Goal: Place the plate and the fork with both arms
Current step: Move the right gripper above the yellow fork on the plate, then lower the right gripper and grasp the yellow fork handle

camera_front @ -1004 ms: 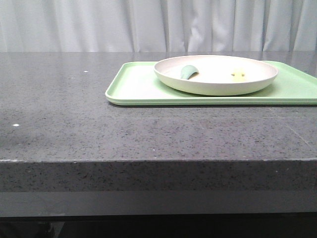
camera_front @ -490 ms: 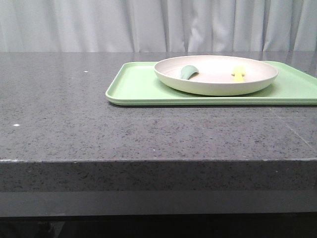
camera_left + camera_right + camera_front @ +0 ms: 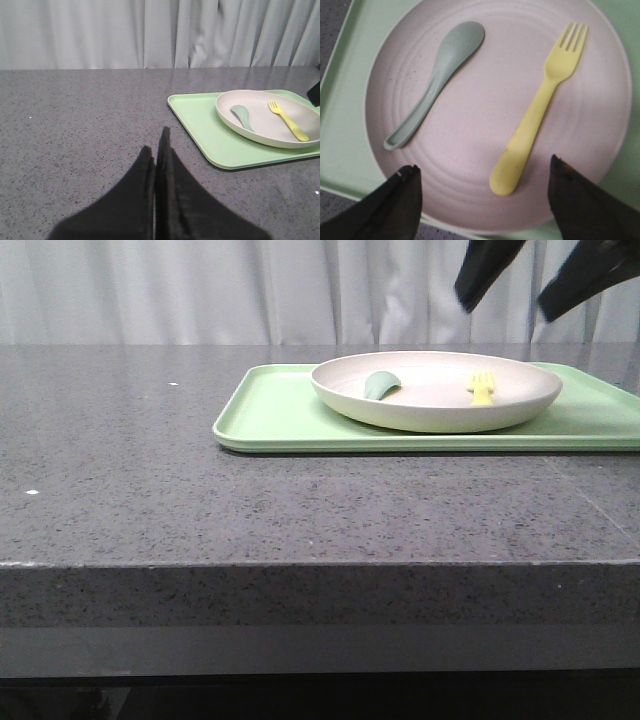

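Counter (image 3: 200, 510): dark speckled stone, carrying everything.
Tray (image 3: 270, 415): flat light-green rectangle on the counter's right half.
Plate (image 3: 436, 412): cream-white, resting on the tray, holding both utensils.
Right tool (image 3: 530, 285): hanging above the plate's right side, fingers spread wide, gripping nothing.
Left tool (image 3: 156, 165): high over bare counter, well apart from the tray, fingers pressed together, empty.
Spoon (image 3: 435, 82): grey-green, lying in the plate's left part.
Fork (image 3: 540, 107): pale yellow, lying flat in the plate's right part, beside the spoon without touching.

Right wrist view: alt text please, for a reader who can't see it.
Looking down on the cream plate, which holds a yellow fork and a grey-green spoon, apart from each other. The plate sits on a green tray; the right gripper is open above them.
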`<move>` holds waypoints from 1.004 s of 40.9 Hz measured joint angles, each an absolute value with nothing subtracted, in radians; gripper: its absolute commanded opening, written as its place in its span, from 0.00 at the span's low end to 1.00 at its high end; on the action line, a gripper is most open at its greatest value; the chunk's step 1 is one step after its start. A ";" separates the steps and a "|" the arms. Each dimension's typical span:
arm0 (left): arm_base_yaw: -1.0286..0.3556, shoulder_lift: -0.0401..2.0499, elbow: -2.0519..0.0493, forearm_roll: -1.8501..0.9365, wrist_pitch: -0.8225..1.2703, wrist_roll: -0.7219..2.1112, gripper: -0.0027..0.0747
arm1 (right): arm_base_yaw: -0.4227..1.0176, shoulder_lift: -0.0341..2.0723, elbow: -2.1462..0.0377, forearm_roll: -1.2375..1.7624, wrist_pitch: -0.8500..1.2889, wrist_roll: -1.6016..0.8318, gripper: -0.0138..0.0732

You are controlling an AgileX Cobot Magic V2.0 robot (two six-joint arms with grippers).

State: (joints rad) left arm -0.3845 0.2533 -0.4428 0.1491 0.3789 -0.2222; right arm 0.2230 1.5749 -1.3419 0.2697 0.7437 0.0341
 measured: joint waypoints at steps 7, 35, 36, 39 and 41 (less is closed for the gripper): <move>-0.385 0.253 -0.443 0.151 0.379 -0.222 0.01 | 0.223 1.734 -1.469 0.268 0.797 0.073 0.76; -0.385 0.253 -0.441 0.151 0.379 -0.222 0.01 | 0.223 1.877 -1.549 0.146 0.839 0.203 0.65; -0.385 0.253 -0.441 0.151 0.379 -0.222 0.01 | 0.223 1.877 -1.550 0.144 0.837 0.203 0.64; -0.385 0.253 -0.441 0.151 0.379 -0.222 0.01 | 0.223 1.880 -1.552 0.143 0.837 0.203 0.57; -0.385 0.253 -0.441 0.151 0.379 -0.222 0.01 | 0.223 1.881 -1.552 0.143 0.835 0.203 0.49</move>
